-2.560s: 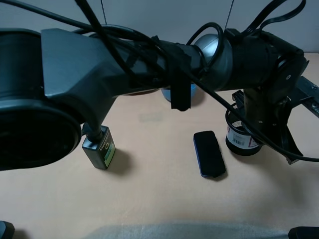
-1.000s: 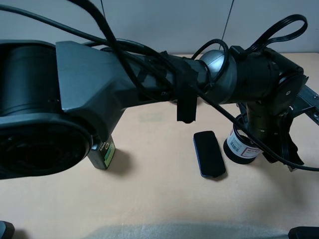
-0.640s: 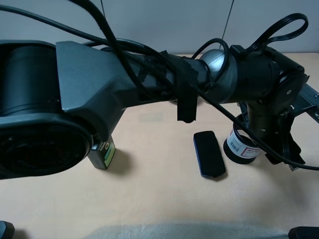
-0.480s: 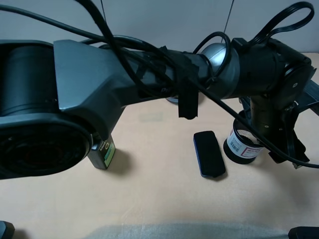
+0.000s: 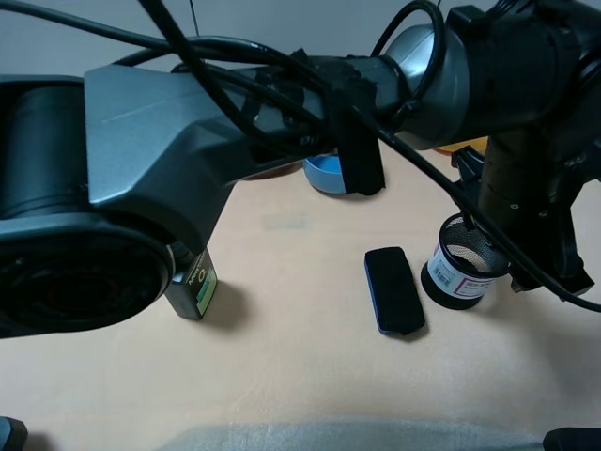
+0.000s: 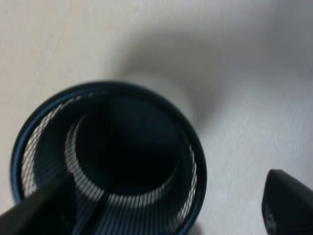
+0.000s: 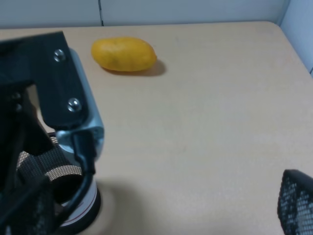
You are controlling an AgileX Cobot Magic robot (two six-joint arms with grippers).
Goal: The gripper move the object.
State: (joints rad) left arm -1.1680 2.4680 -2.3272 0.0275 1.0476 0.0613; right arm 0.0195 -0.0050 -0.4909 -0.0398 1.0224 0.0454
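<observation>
You have a pale beige tabletop filling the lower part of the high view, evenly lit, with only soft shadows on it. Along the top of the frame stands a plain grey-white wall crossed by thin vertical seams.

Up high, we look down on the table, with a big arm close in front. Our left wrist looks straight down into the mesh cup, very near. Our right wrist looks across the table. All three see the cup.
</observation>
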